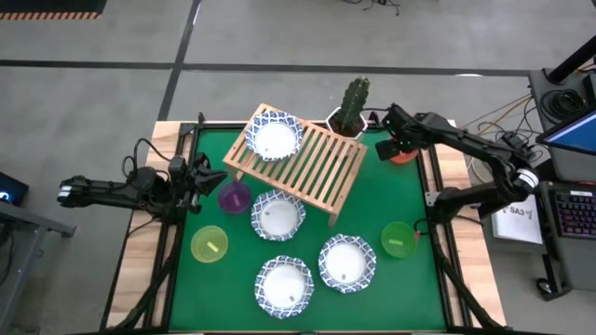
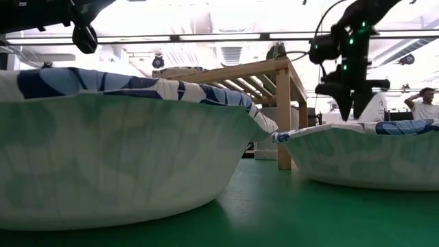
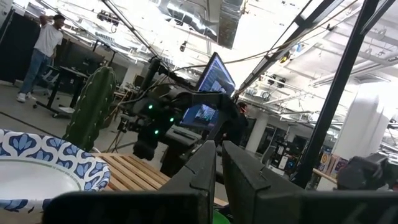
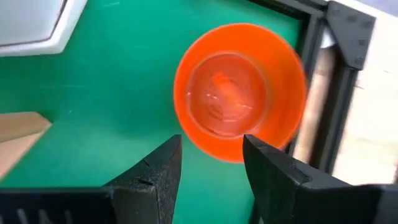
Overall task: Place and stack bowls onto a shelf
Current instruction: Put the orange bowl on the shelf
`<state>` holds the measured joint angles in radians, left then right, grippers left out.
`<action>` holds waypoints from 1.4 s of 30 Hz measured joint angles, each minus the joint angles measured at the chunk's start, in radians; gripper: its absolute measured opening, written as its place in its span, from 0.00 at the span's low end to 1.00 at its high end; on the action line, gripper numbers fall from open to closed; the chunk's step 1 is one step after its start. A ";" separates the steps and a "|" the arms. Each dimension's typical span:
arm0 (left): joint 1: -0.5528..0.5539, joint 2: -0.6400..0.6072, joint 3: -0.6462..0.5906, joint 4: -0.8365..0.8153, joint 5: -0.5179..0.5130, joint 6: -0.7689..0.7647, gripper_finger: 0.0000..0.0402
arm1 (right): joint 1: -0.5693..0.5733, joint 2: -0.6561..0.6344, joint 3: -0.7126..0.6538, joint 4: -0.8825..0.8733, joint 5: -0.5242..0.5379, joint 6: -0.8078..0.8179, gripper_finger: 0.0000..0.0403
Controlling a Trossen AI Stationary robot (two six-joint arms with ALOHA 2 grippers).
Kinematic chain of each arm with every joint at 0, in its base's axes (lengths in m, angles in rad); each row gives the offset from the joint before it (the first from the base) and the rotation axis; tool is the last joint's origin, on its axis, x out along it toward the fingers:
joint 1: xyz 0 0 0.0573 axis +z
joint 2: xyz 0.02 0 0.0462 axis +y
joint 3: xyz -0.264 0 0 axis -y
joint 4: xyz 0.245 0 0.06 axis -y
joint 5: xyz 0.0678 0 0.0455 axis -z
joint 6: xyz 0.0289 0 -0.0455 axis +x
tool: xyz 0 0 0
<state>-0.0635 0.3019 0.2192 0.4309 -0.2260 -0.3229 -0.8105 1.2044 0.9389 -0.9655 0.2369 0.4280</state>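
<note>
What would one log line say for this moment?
right gripper: open above red bowl | left gripper: shut, beside purple bowl | shelf: one white bowl

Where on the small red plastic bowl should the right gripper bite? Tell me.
On the small red plastic bowl, take the thin rim from straight above, one finger inside, one outside. It sits upright and open, with the right gripper open over its near edge.

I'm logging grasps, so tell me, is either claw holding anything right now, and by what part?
Nothing is held. The right claw hangs open above the red bowl, not touching it. The left claw, nearly shut, grips nothing at the mat's left edge.
</note>
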 joint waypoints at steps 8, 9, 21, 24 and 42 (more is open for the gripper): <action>0.000 0.000 0.000 0.000 0.000 0.000 0.03 | -0.018 0.071 -0.096 0.185 -0.059 -0.039 0.40; 0.000 0.000 0.000 0.000 0.000 0.000 0.03 | -0.018 0.081 -0.103 0.201 -0.058 -0.046 0.40; 0.000 0.000 -0.001 -0.001 0.000 0.002 0.03 | -0.020 0.193 -0.117 0.269 0.003 -0.088 0.35; 0.000 0.000 -0.001 -0.001 0.000 0.013 0.03 | -0.019 0.208 -0.117 0.269 0.003 -0.099 0.26; 0.000 0.000 -0.001 -0.001 -0.002 0.019 0.03 | 0.055 -0.075 0.011 0.033 0.056 -0.063 0.02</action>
<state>-0.0639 0.3023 0.2184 0.4301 -0.2284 -0.3042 -0.7552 1.1293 0.9494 -0.9324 0.2928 0.3648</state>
